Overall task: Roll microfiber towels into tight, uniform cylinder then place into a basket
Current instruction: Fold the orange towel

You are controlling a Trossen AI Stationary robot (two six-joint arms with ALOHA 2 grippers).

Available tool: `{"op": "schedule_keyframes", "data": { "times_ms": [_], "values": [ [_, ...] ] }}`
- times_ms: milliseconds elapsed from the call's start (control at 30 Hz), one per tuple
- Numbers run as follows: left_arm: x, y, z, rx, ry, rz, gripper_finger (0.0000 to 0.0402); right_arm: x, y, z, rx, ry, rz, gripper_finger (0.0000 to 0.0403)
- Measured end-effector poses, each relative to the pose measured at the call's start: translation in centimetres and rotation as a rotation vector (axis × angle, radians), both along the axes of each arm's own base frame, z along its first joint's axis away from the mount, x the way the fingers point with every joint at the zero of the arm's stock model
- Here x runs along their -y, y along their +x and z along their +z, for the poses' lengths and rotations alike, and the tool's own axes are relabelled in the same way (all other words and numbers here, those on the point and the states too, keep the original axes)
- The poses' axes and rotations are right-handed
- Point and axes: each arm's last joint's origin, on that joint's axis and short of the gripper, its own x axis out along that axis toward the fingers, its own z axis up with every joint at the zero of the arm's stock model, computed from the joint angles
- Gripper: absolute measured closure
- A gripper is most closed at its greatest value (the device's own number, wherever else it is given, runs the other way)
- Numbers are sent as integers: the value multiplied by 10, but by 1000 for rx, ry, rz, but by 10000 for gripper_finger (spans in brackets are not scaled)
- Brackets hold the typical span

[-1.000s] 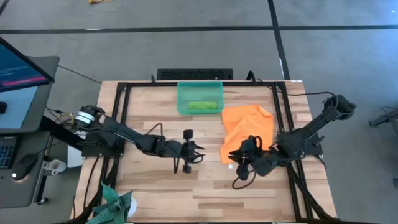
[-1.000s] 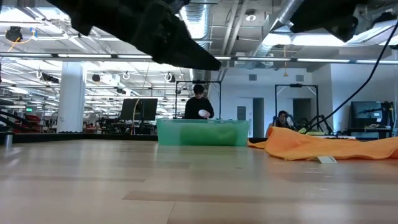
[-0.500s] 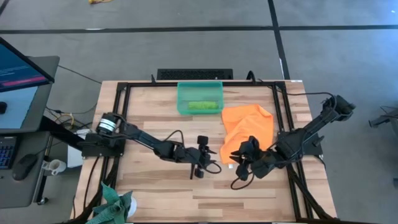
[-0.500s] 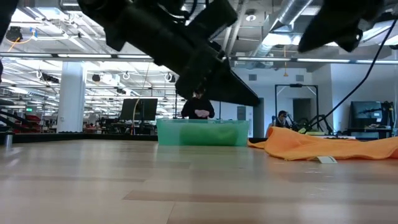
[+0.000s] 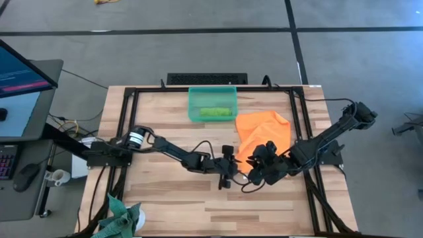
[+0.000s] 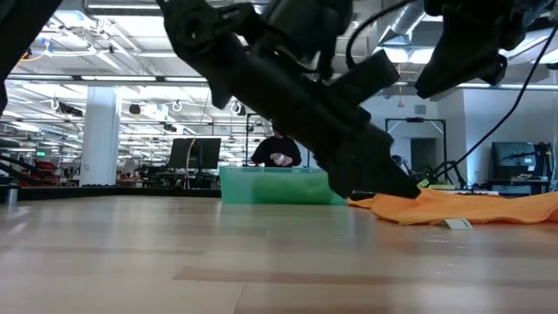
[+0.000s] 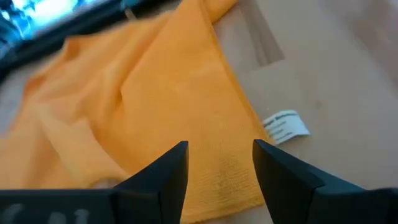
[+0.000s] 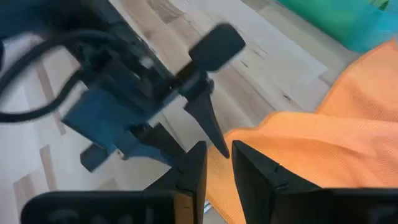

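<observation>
Over the rumpled orange microfiber towel (image 7: 124, 112), the left end effector (image 7: 219, 165) hangs with fingers parted, grasping nothing.

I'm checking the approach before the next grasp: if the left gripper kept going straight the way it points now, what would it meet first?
Most likely the orange towel: the left gripper, open, points at its near edge, though depth is unclear.

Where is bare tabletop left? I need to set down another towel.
Free: the left half, between the left arm and the basket, and the front strip. Crowded: the right middle, where the left gripper and right gripper meet at the orange towel.
</observation>
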Motion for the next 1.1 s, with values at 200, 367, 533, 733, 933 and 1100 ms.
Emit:
{"op": "schedule_keyframes", "data": {
  "times_ms": [200, 367, 533, 733, 933, 1100],
  "values": [
    [-16, 2, -13, -82, -79, 60, 248, 0, 0, 0, -4, -2, 0, 305],
    [-21, -2, -16, -158, -173, 70, 260, 0, 0, 0, -4, -3, 1, 305],
    [-18, -12, -19, -297, -191, 53, 268, 0, 0, 0, -5, -4, 2, 305],
    [-14, -21, -16, -392, -180, 48, 278, 0, 0, 0, -6, -5, 2, 305],
    [-8, -35, -4, -488, -179, 49, 287, 0, -1, -1, -12, -9, 2, 305],
    [-5, -53, 12, -600, -200, 94, 294, 0, -1, -1, -13, -9, 2, 305]
  ]
}}
